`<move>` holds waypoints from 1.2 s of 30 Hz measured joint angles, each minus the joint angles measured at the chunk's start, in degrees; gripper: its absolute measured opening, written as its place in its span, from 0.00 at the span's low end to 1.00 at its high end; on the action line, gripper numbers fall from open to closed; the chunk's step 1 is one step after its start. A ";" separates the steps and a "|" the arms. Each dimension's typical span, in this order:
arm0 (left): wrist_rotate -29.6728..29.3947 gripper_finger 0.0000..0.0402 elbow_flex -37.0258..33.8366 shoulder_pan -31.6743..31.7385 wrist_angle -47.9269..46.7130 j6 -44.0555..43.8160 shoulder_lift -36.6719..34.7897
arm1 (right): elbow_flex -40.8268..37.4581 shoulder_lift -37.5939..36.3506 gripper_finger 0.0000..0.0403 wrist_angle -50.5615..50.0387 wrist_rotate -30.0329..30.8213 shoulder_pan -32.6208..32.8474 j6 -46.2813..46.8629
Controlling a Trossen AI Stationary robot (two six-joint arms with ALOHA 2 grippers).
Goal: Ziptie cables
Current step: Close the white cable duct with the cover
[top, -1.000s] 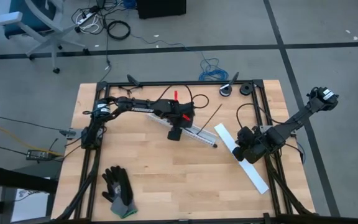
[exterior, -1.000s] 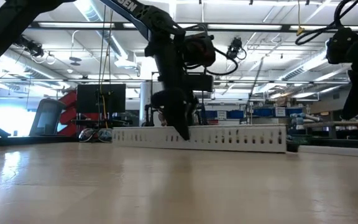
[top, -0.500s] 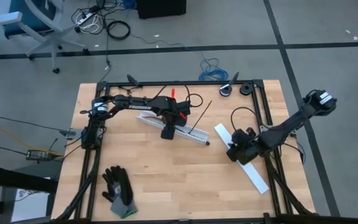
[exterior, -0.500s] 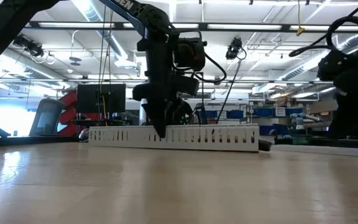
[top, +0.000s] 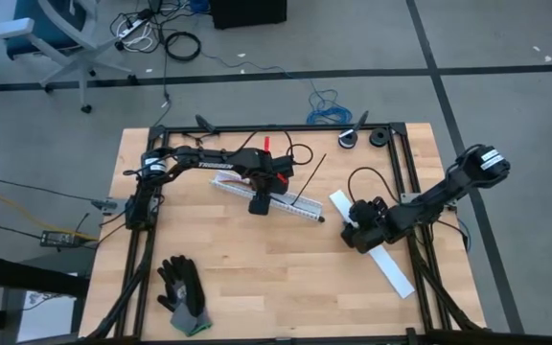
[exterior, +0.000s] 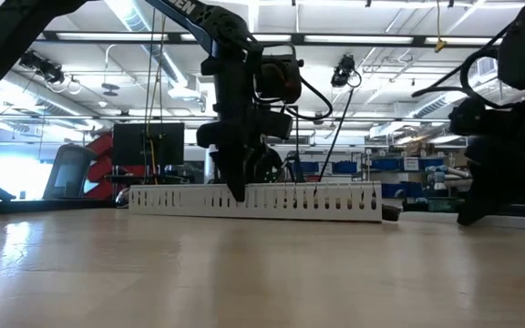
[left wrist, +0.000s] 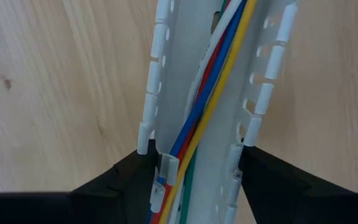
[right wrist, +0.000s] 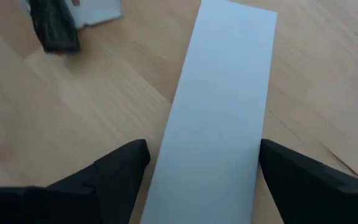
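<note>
Left claw (top: 257, 205) clamped on one white slotted duct (left wrist: 197, 93) holding the cables (left wrist: 213, 81) — five counted, right claw (top: 351, 230) spread open astride one flat white cover strip (right wrist: 219, 106), one ziptie (top: 308, 178) sticking up out of the duct

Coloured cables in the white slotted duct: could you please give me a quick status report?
Left gripper closed around white slotted duct, coloured cables inside. Right gripper open over flat white strip. Thin black ziptie untouched.

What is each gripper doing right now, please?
Left gripper: closed on the white slotted strip with the cables lying in it.
Right gripper: open, fingers either side of the flat white strip, not gripping it.
</note>
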 joint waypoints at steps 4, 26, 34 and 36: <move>0.00 0.55 0.00 0.02 -0.09 1.14 -0.02 | 0.09 1.52 0.74 0.80 -0.27 -0.30 0.14; -0.05 0.55 0.11 1.02 -2.27 2.73 -0.11 | -0.20 -2.02 0.37 2.91 -0.03 -0.29 -7.31; -0.23 0.55 0.11 0.96 -2.30 2.58 -0.13 | -0.22 -2.05 0.36 3.46 0.07 -0.31 -7.76; -0.20 0.55 0.11 0.96 -1.02 2.55 -0.13 | -0.22 -2.05 0.36 3.52 0.15 -0.31 -7.76</move>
